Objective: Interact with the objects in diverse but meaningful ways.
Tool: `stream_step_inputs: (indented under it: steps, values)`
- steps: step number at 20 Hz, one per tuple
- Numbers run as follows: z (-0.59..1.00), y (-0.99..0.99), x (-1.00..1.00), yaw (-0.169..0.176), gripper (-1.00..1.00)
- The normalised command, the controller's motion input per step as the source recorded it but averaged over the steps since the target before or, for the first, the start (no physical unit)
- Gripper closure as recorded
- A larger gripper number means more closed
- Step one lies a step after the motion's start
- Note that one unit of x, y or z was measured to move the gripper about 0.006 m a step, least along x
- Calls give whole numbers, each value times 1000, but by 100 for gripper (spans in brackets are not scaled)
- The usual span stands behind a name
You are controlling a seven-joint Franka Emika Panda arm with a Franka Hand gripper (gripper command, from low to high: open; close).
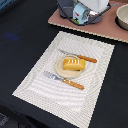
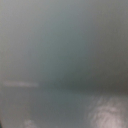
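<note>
Reaching into the grey dish rack: gripper unseen, jaw state cannot be told; carton apparently beside it. Bread loaf well apart on plate. Next: likely grasping carton.

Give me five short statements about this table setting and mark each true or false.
1. The yellow bread loaf lies on the small plate. True.
2. The fork and the knife lie on opposite sides of the plate. True.
3. The placemat is plain red. False: it is pale with fine stripes.
4. The loaf is inside the dish rack. False: the rack stands apart on the pink mat and holds a light blue item.
5. The wrist view shows the pincer holding the fork. False: that view is a grey blur, and no pincer shows in either view.
</note>
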Motion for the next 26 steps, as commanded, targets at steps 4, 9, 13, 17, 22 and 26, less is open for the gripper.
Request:
stream_step_inputs:
  steps: [4, 9, 13, 17, 22, 26]
  values:
    - [-503, -81, -219, 61, 100]
    - [-490, -81, -259, 50, 100]
    - [-319, -162, -223, 35, 100]
    - [-258, -151, -194, 34, 100]
    - [-83, -281, -89, 29, 100]
    - [61, -356, 0, 5, 100]
